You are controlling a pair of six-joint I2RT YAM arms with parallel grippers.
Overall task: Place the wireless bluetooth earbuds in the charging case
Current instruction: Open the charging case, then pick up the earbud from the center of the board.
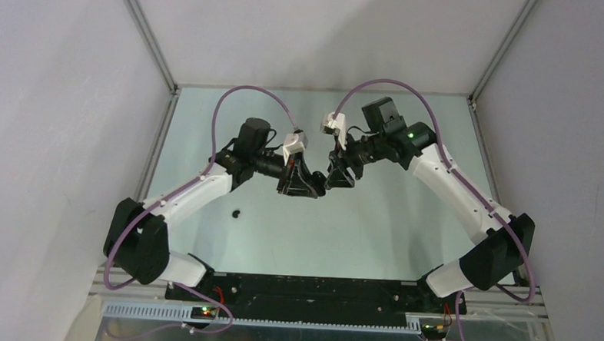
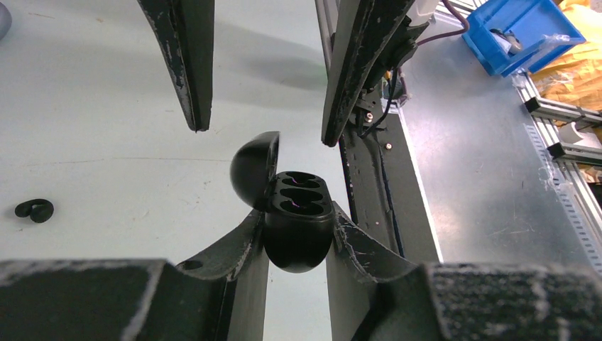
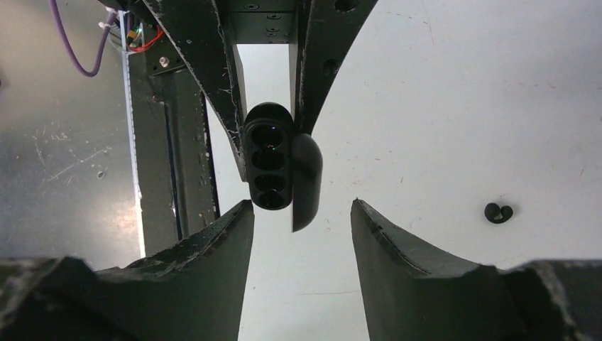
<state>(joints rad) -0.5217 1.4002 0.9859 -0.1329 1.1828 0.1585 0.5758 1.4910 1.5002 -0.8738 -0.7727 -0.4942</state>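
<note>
Case (image 2: 298, 245): lid open, clamped in left claw (image 2: 298, 226).
Right claw (image 3: 299, 212): spread wide, empty.
Earbud (image 1: 237, 213): on counter (image 1: 373, 235), near-left; likely light, slick; pinch across its body.

Left hand (image 1: 312, 186) faces right hand (image 1: 333, 181); earbud (image 1: 236, 213) apart.

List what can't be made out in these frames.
1. Wells of the charging case: both wrist views, too dark; faint lilac glints only, contents unclear.
2. Top view: case hidden between left end effector and right end effector.
3. One black earbud shows on the table; no others visible.
4. Left wrist: blue bin cut by frame edge.
</note>
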